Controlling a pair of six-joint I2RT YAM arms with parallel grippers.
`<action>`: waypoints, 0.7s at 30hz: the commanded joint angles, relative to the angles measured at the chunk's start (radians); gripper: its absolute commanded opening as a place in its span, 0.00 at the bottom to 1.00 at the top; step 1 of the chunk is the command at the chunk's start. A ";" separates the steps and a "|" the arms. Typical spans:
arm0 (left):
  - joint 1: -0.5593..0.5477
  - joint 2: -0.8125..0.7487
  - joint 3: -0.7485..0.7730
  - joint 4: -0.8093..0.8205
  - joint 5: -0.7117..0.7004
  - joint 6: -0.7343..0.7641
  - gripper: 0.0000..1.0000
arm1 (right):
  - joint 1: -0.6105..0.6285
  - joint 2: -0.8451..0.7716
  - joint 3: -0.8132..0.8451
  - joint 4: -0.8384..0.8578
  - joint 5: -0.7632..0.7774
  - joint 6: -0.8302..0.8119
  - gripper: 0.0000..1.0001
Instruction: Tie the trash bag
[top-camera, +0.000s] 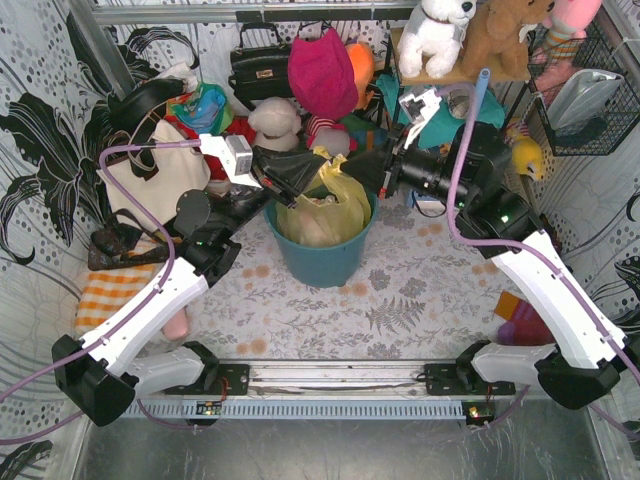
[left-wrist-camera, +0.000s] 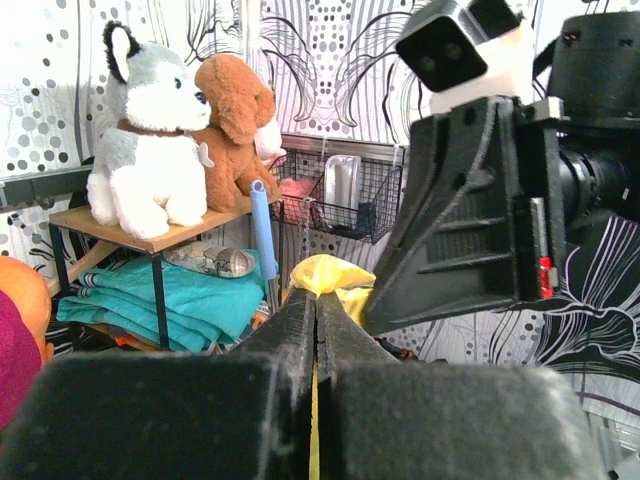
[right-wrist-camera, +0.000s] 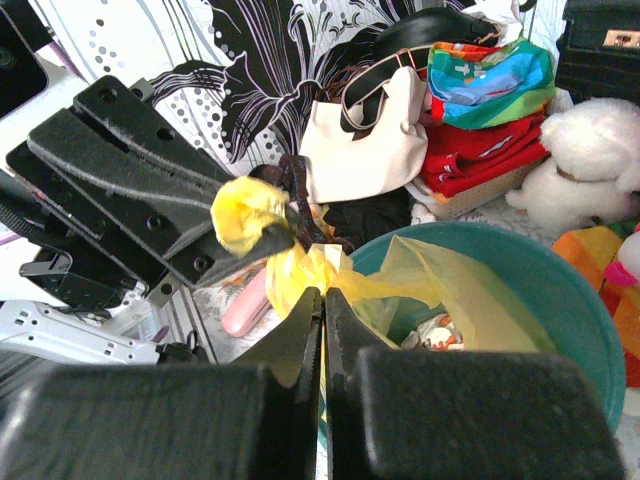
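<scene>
The bench (top-camera: 420, 300) wears a pale cloth printed with grey fern leaves and rust-coloured spots. On it stands a round teal plastic bin (top-camera: 325, 262). The trash bag (top-camera: 340, 205), thin crinkled yellow film, sits upright inside it, mouth upward, its flaps drawn together above the rim. The left claw (top-camera: 300, 193) is clenched on one flap and the right claw (top-camera: 352, 168) on the other. Behind, plush toys (top-camera: 440, 35) crowd a shelf against black-and-white floral walls (top-camera: 40, 120).
</scene>
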 joint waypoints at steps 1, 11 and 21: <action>0.008 -0.010 -0.007 0.068 -0.048 0.016 0.00 | 0.005 -0.073 -0.057 0.077 -0.020 0.051 0.00; 0.010 -0.003 0.002 0.049 -0.046 0.011 0.00 | 0.005 -0.129 -0.216 0.179 -0.097 0.196 0.00; 0.011 0.029 0.028 0.029 0.013 0.000 0.00 | 0.155 -0.108 -0.279 0.271 0.116 0.224 0.00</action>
